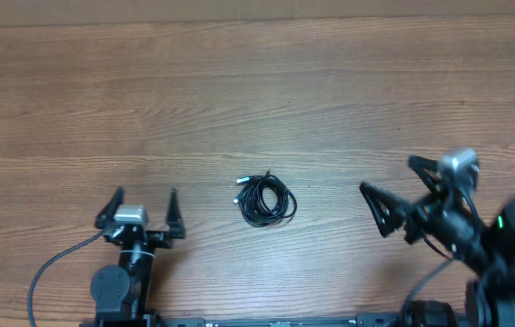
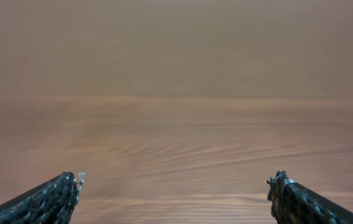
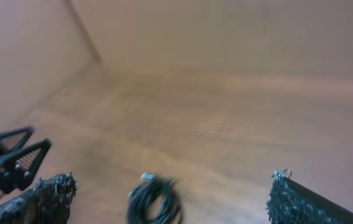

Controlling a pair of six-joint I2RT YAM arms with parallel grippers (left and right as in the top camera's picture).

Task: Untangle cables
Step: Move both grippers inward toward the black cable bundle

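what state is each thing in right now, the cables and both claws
cables: wound in one small coil, flat on the table, not held
left claw: open, empty, apart from the coil
right claw: open, empty, apart from the coil

Robotics laboratory bench. A wood-grain table (image 1: 257,100) fills the overhead frame. The left arm (image 1: 123,283) and right arm (image 1: 511,238), black and trailing wires, stand at its lower edge. In the right wrist view, two plain tan panels, a back wall (image 3: 238,31) and a side wall (image 3: 20,56), meet at upper left and enclose the tabletop.
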